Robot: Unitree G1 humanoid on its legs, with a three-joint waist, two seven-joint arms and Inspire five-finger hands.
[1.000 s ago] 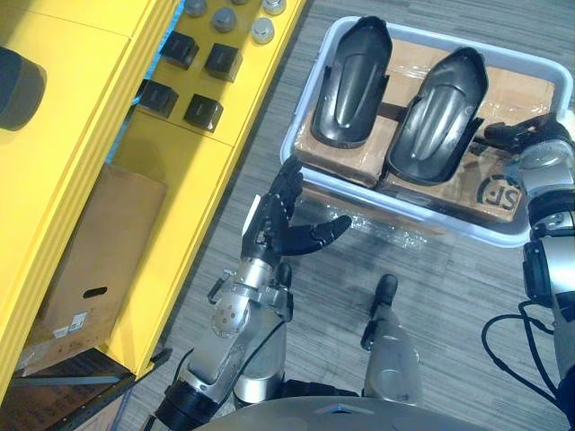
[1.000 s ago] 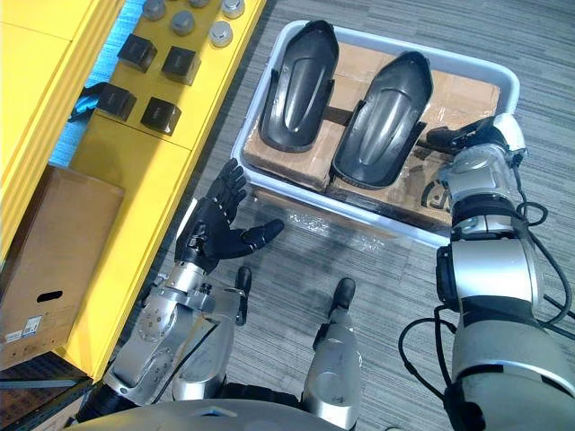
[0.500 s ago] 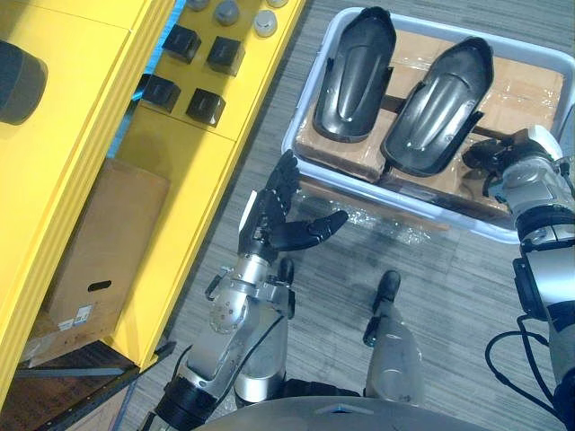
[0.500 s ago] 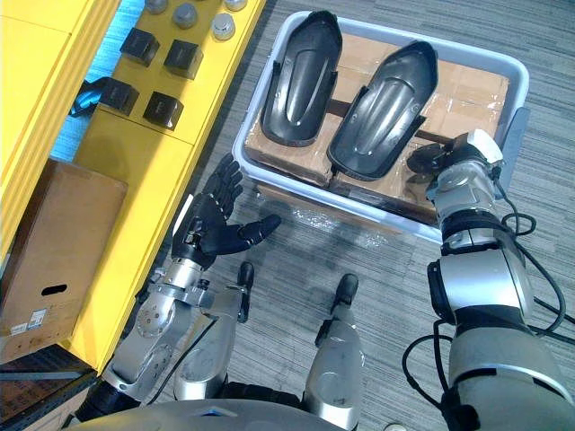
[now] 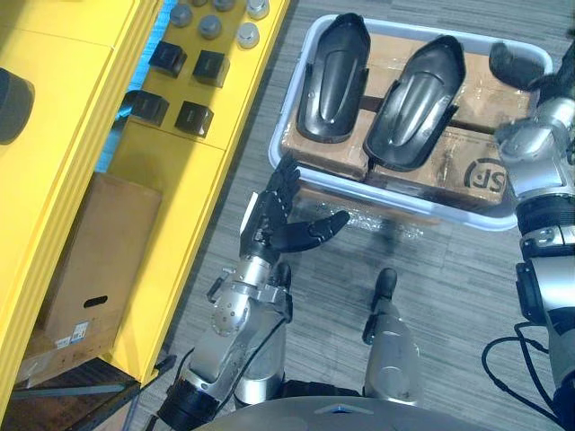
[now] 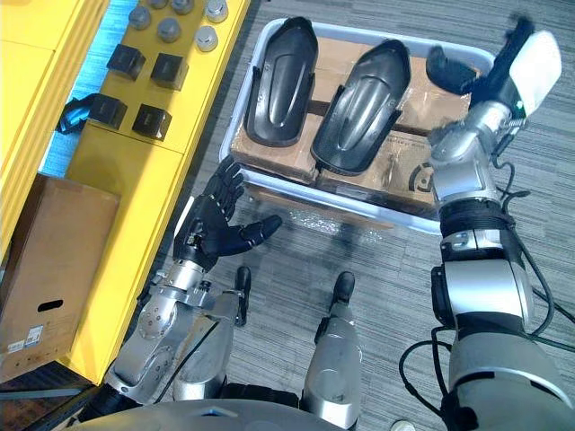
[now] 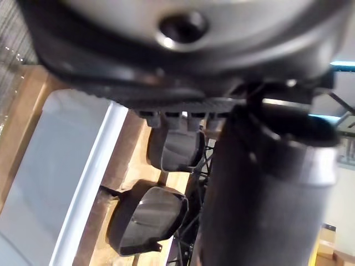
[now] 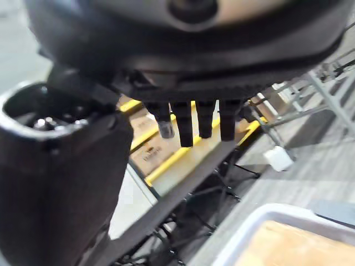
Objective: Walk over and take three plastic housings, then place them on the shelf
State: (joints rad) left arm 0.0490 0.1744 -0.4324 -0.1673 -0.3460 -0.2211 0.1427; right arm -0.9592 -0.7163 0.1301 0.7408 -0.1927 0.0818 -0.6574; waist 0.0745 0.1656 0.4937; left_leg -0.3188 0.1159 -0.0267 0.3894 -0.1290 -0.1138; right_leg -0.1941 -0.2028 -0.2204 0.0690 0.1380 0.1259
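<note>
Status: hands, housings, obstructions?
Left hand open, at bin's near corner. Right hand open, empty, above bin's far right corner. Two housings lying in bin. No obstruction seen.

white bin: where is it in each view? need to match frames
Left eye view: white bin upper right.
Right eye view: upper centre.
Left wrist view: pale wall and rim beside two housings.
Right wrist view: rim corner.
Shared landmark: cardboard inside it.

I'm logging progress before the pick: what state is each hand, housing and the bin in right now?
Left housing: lying in the bin, ungrasped.
Right housing: lying in the bin, ungrasped.
Left hand: open, empty, beside the bin.
Right hand: open, empty, above the bin.
</note>
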